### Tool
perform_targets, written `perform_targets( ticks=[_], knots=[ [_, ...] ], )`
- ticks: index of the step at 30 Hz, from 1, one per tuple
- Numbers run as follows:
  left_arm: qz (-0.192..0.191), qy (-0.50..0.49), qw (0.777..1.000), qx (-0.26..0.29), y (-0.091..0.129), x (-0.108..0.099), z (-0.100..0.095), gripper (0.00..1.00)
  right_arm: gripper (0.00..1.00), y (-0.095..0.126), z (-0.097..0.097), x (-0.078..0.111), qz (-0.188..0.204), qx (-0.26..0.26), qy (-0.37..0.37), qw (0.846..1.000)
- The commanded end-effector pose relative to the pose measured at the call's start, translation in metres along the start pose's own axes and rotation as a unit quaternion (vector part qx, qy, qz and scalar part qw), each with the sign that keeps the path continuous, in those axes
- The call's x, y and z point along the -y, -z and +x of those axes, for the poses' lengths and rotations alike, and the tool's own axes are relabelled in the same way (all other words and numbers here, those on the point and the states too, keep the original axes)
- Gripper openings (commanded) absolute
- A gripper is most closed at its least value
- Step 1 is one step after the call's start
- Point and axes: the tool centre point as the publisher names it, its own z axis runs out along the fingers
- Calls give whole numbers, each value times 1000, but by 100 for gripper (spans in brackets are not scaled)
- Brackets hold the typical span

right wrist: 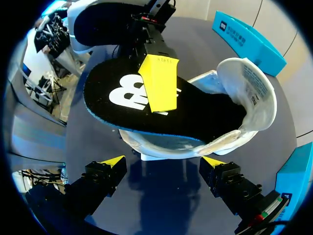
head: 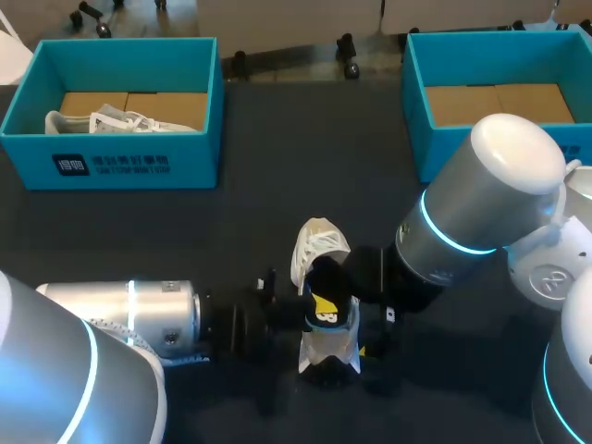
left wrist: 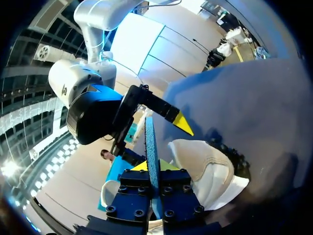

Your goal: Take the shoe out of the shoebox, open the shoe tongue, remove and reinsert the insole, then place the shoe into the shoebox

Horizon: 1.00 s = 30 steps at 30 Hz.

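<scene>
Altogether 2 shoeboxes (head: 111, 162) (head: 435, 148), 2 shoes (head: 319, 245) (head: 111, 122)

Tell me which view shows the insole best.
The right wrist view: the insole faces it, black top and white logo, one end in the white shoe. The left wrist view has it edge-on, a blue strip between the fingers of the left gripper. The head view shows a small dark patch.

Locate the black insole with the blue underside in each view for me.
Head view: the black insole with blue underside stands in the white shoe, mid-table.
Left wrist view: edge-on, gripped by the left claw.
Right wrist view: over the shoe, ahead of the open right claw.
Shared landmark: the white shoe.
</scene>
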Motion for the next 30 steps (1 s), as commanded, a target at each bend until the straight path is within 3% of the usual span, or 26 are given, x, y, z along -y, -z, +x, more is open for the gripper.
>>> perform_targets(
  ticks=[1,16,22,23,24,25,30],
  knots=[
    [-3,-7,1000,9,-9,-6,3,0,100,-2,1,0,0,1,0,1000],
    [-51,-16,999,7,-23,-36,1,0,100,-2,1,0,0,1,0,1000],
    [-45,4,999,7,-15,-33,1,0,100,-2,1,0,0,1,0,1000],
    [-42,6,999,7,-13,-31,2,7,100,-2,1,0,0,1,0,1000],
    [-39,12,999,5,-11,-29,2,24,100,-2,1,0,0,1,0,1000],
    [-39,11,999,5,-8,-28,2,29,100,-2,1,0,0,1,0,1000],
    [-31,25,999,4,2,-19,-3,37,100,-2,1,0,0,1,0,1000]
  ],
)
